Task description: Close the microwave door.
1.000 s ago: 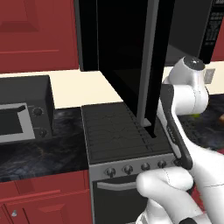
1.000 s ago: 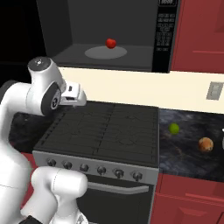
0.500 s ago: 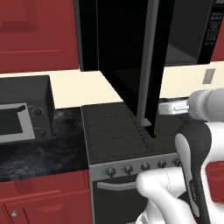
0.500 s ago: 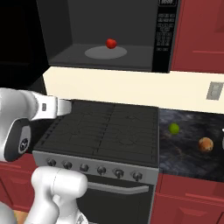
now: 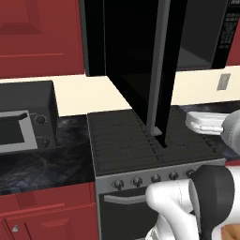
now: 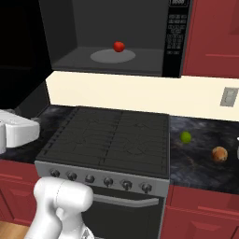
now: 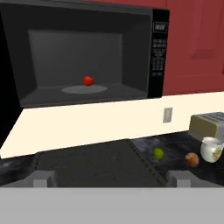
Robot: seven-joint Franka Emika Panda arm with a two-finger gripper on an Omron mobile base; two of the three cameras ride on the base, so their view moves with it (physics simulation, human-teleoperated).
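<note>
One door (image 5: 140,70) stands wide open above the stove (image 6: 112,135), swung out over the stove's left edge, its grey handle (image 5: 157,65) running down the free edge. I have the gripper (image 7: 109,177) raised in front of the stove, looking straight into the microwave (image 7: 87,57); its two fingers (image 7: 41,178) sit well apart at the bottom of the hand view, holding nothing.

My worry is the approach. The hand hangs on the cavity side of the panel, near it but not touching, so as I judge it a careless sweep could strike the panel's lower corner or the handle's bottom end instead of pushing flat on the outer face. A push too close to the hinge would likely skid along the gloss and leave the door ajar. The forearm (image 5: 206,123) is back in front of the stove, not over the burners.

Inside the cavity, a small red fruit (image 7: 88,80), perhaps a tomato, rests on the round turntable (image 7: 84,89), well back from the opening; I see little risk of the door catching it. On the tabletop right of the stove lie a green fruit (image 6: 186,137) and a brown one (image 6: 219,153), with a patterned jug (image 7: 211,149) and a toaster (image 7: 210,124) beyond. A smaller oven (image 5: 26,122) sits on the tabletop to the left.
</note>
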